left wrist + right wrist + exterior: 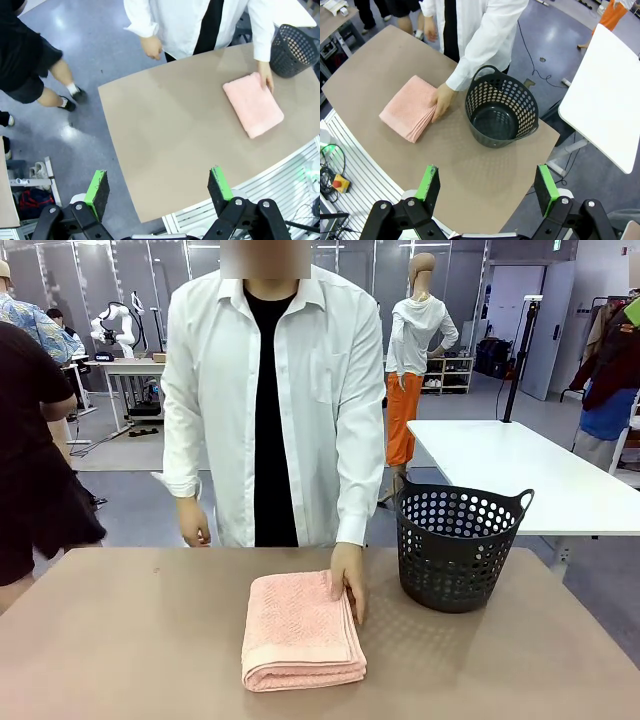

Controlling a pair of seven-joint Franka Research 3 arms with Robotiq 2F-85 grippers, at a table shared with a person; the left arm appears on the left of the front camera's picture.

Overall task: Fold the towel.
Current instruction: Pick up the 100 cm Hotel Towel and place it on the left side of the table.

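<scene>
- Left gripper (159,192): seen in its own wrist view, high above the near edge of the table (165,145). Jaws spread wide, green pads (98,186) well apart, nothing between them.
- Ahead of the left gripper and off to the right of its view: the towel (253,104), salmon-pink, folded into a thick rectangle, flat on the tabletop. Well apart from the fingers.
- Person in a white shirt (262,390) stands at the far side of the table. One hand (192,524) hangs free at the table's far edge, touching nothing I can make out.
- Person's other hand (349,581) rests, fingers down, on the towel's edge that faces the basket.
- Front view: the towel (301,631) sits near the table's middle; stacked layers show at its near edge, plain hem band across the near part.
- Basket (456,543): dark, perforated, two handles, upright on the table just beside the towel, on the person's-hand side. Apart from the towel; a strip of bare table between them.
- Right gripper (489,189): high over the near table edge in its wrist view. Fully parted, green pads (430,182) far apart, holding nothing.
- From the right gripper: the basket (502,114) lies straight ahead, empty inside; the towel (410,108) is ahead and left, with the hand (441,101) on its basket-side edge.
</scene>
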